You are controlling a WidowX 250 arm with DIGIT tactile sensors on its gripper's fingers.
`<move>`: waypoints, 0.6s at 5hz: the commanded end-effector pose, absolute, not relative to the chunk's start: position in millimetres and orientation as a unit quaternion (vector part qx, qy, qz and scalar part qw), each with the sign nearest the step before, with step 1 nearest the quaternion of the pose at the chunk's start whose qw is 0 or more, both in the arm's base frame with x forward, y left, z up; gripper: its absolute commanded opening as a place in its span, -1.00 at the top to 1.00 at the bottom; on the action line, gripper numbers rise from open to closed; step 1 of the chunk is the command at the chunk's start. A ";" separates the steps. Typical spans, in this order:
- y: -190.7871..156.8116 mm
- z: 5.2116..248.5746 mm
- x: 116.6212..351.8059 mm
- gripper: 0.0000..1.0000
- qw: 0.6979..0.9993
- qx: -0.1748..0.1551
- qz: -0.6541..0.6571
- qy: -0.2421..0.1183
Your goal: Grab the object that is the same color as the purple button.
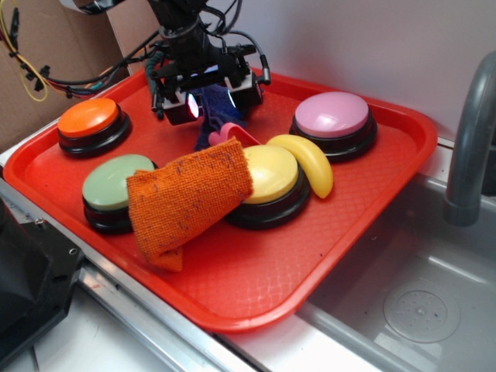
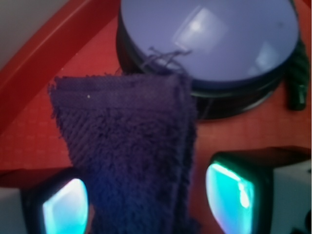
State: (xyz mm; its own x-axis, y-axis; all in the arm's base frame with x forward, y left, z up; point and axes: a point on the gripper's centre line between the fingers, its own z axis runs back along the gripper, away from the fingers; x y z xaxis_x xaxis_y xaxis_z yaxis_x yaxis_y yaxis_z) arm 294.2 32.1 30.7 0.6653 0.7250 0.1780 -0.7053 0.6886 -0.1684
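My gripper (image 1: 208, 99) sits at upper centre of the exterior frame, over the back of the red tray (image 1: 256, 294). Fingers clamped on the purple cloth (image 2: 131, 161); it hangs between my two glowing teal pads (image 2: 229, 192) in the wrist view, filling lower centre of that frame, loose threads at its top edge. In the exterior view the cloth shows as a dark blue-purple strip under the gripper, just above a small pink piece (image 1: 232, 136), hard to tell what that is.

Purple button (image 2: 209, 41) at top of wrist frame, just beyond the cloth's far edge; can't tell if they touch. Dark green rope (image 2: 297, 73) at the right edge beside that button.

Exterior: orange button (image 1: 91, 118) upper left, green button (image 1: 115, 182) left, yellow button (image 1: 271, 172) centre, pink button (image 1: 333, 115) upper right. Orange cloth (image 1: 186, 198) draped across green and yellow buttons. Yellow banana (image 1: 310, 161) lies between yellow and pink buttons. Grey sink (image 1: 418, 302) lower right.
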 end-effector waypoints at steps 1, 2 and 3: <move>35.8 37.8 312.1 1.00 0.908 -0.044 0.384 -0.162; 31.9 39.5 311.8 1.00 0.908 -0.045 0.383 -0.161; 30.0 46.7 310.8 1.00 0.912 -0.045 0.375 -0.161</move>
